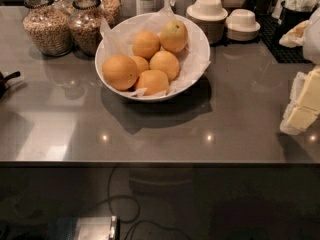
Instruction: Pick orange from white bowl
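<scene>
The white bowl (200, 44), wide and lined with crinkled white paper, stands on the grey counter at centre back. The orange (174, 35), orange-yellow with a paler greenish patch at its top, lies at the bowl's back right. Several evenly deep-orange fruits (120, 71) fill the rest of the bowl. My gripper (301, 109), cream-coloured, comes in at the right edge of the view. It hangs over the counter well to the right of the bowl and a little nearer, apart from it and touching no fruit.
Two glass jars of grain (47, 26) stand at the back left. Stacked small cream paper bowls (207, 9) stand behind the white bowl to the right. A black mat (287, 49) lies at the back right. A dark object (6, 81) juts in at the left edge.
</scene>
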You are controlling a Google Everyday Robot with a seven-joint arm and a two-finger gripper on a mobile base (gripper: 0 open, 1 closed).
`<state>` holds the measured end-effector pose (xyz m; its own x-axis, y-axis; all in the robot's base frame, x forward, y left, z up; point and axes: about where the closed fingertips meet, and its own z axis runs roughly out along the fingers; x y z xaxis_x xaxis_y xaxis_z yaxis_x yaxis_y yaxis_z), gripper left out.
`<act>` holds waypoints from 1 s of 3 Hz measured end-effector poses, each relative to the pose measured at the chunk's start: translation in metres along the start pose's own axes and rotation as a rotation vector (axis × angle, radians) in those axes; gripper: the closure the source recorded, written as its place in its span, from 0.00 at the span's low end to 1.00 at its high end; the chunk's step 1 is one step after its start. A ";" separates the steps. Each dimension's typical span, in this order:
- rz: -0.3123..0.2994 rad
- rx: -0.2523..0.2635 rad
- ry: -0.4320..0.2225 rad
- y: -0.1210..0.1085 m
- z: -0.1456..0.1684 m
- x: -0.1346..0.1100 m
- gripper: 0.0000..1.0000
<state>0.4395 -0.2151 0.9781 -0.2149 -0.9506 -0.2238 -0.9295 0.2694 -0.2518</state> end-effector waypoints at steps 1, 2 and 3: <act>-0.020 -0.001 -0.124 -0.014 0.006 -0.011 0.00; -0.087 -0.018 -0.278 -0.028 0.009 -0.047 0.00; -0.154 -0.026 -0.380 -0.040 0.009 -0.082 0.00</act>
<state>0.4972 -0.1472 0.9984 0.0486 -0.8538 -0.5183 -0.9503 0.1202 -0.2871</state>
